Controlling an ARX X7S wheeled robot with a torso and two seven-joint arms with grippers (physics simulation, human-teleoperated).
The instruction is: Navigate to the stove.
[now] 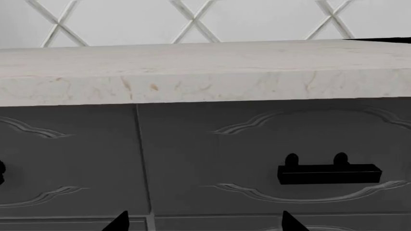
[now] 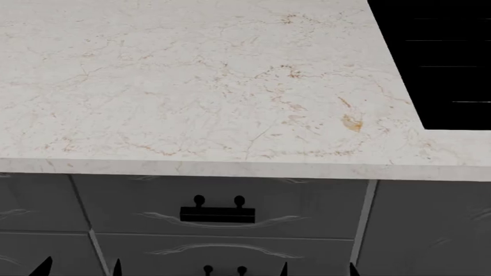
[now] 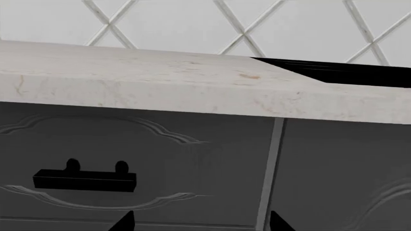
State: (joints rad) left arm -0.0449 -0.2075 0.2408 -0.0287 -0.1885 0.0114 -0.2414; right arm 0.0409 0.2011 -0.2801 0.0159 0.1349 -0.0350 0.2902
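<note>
The stove [image 2: 441, 57] is a glossy black flat cooktop with thin pale lines, set into the counter at the far right of the head view, cut off by the frame edge. It also shows in the right wrist view [image 3: 340, 71] and as a thin black sliver in the left wrist view [image 1: 385, 39]. My left gripper [image 2: 80, 269] and right gripper [image 2: 318, 270] are low in front of the cabinet fronts, below the counter edge. In the wrist views the left gripper [image 1: 204, 224] and the right gripper [image 3: 202, 224] both show spread, empty fingertips.
A pale marble countertop [image 2: 192, 86] fills the head view, its front edge [image 2: 230, 168] close ahead. Below it are dark grey drawers with a black handle [image 2: 218, 214]. A white wall with diamond tile lines [image 1: 192, 19] stands behind the counter.
</note>
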